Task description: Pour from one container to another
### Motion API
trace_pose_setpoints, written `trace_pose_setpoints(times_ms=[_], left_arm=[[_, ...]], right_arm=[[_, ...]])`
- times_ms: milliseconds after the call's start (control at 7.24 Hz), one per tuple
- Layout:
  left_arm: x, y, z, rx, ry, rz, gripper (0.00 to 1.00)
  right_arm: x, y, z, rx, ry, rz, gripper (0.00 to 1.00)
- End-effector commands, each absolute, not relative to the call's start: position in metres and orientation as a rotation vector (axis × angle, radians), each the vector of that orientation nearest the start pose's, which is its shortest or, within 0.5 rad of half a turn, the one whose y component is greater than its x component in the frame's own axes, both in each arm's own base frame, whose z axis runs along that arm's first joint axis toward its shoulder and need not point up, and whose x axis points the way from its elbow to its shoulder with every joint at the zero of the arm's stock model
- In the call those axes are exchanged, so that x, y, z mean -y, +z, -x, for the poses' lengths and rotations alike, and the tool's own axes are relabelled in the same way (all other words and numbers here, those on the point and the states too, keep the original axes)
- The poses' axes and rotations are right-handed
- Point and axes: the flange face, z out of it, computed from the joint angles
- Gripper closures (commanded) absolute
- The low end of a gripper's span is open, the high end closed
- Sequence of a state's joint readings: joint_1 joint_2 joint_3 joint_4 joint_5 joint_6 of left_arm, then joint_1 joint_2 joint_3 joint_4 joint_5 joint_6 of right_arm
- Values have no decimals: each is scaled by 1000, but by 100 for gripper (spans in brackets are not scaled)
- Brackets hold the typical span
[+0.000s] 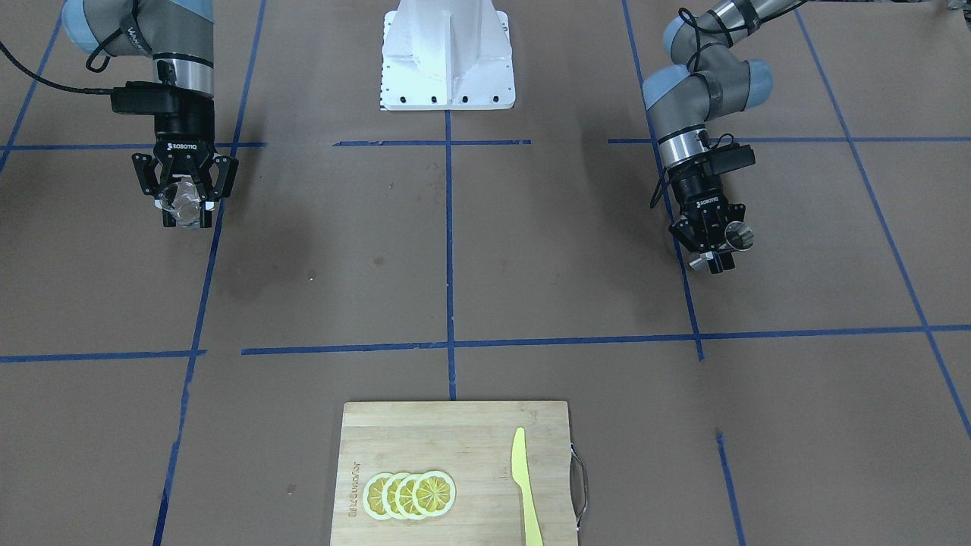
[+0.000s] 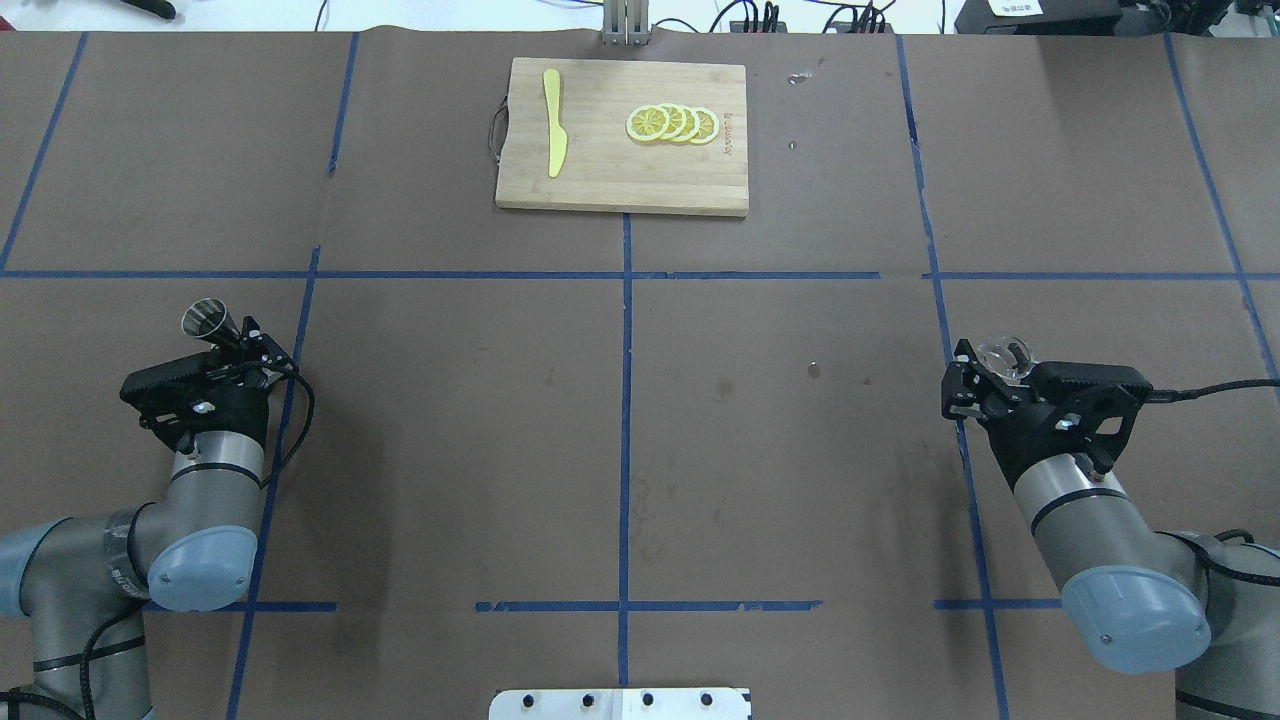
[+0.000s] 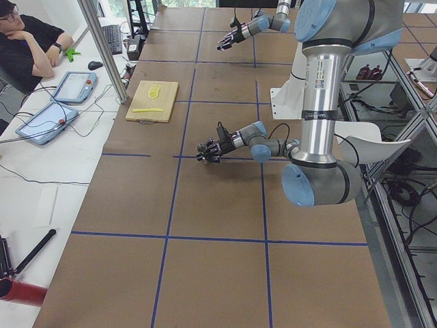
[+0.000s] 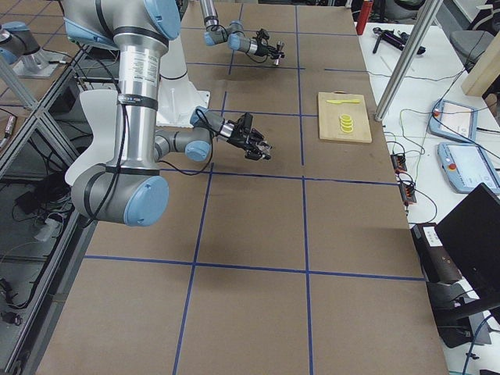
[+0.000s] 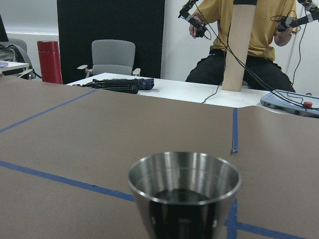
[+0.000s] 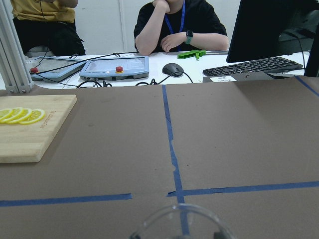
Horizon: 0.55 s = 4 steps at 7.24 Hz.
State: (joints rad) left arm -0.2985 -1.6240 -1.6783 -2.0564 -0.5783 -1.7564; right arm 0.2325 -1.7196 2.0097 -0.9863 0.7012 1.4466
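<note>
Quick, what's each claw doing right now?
Left claw: shut on the steel cup.
Right claw: shut on the clear glass.

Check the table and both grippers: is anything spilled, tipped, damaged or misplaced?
Nothing stands out. The left gripper holds a metal cup upright, the right gripper a clear glass; no spill shows. Lemon slices and knife lie neatly on the cutting board.

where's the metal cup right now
The metal cup is at the overhead view's left, held in the left gripper beside a blue tape line, far from the cutting board.
</note>
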Motion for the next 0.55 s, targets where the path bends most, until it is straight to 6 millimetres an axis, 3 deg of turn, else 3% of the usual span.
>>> trace_pose_setpoints(times_ms=[0, 276, 414], left_arm=[[360, 508, -435, -547, -749, -1010, 52], [360, 509, -435, -544, -748, -1011, 46], [360, 509, -435, -544, -746, -1009, 39]], right_arm=[[301, 435, 367, 665, 474, -947, 100], [302, 435, 367, 663, 475, -948, 100], [301, 435, 367, 664, 473, -947, 100]])
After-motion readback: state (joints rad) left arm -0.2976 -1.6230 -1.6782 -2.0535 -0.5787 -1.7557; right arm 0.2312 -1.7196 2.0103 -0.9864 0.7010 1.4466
